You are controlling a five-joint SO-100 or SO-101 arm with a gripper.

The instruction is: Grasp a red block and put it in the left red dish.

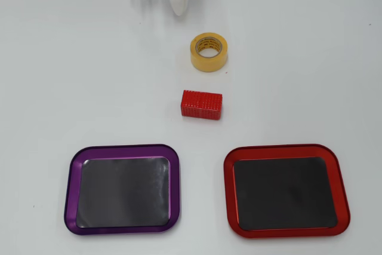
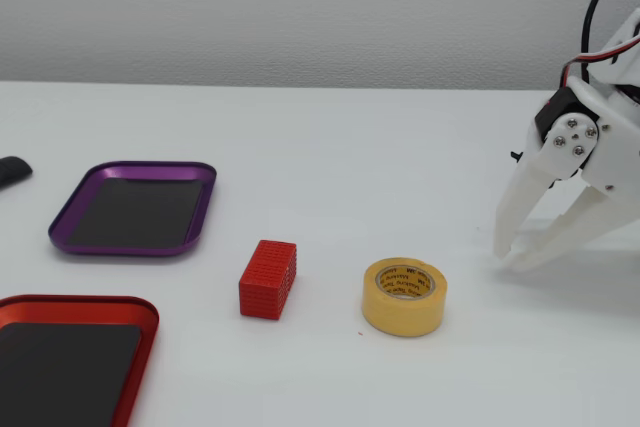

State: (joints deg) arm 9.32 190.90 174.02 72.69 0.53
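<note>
The red block [image 1: 202, 104] lies on the white table between the tape roll and the two trays; in the fixed view it [image 2: 268, 279] stands just right of the trays. The red dish [image 1: 230, 195] with its black inside is empty and sits at the lower right of the overhead view, and at the lower left of the fixed view [image 2: 100, 302]. My gripper [image 2: 508, 259] is at the right of the fixed view, its tips together on the table and holding nothing, well right of the block. A white finger [image 1: 179, 4] shows at the top of the overhead view.
A yellow tape roll [image 1: 209, 64] lies between the gripper and the block, and also shows in the fixed view [image 2: 403, 315]. An empty purple-rimmed tray [image 1: 70, 189] sits beside the red dish [image 2: 205, 209]. A dark object [image 2: 12, 170] lies at the fixed view's left edge.
</note>
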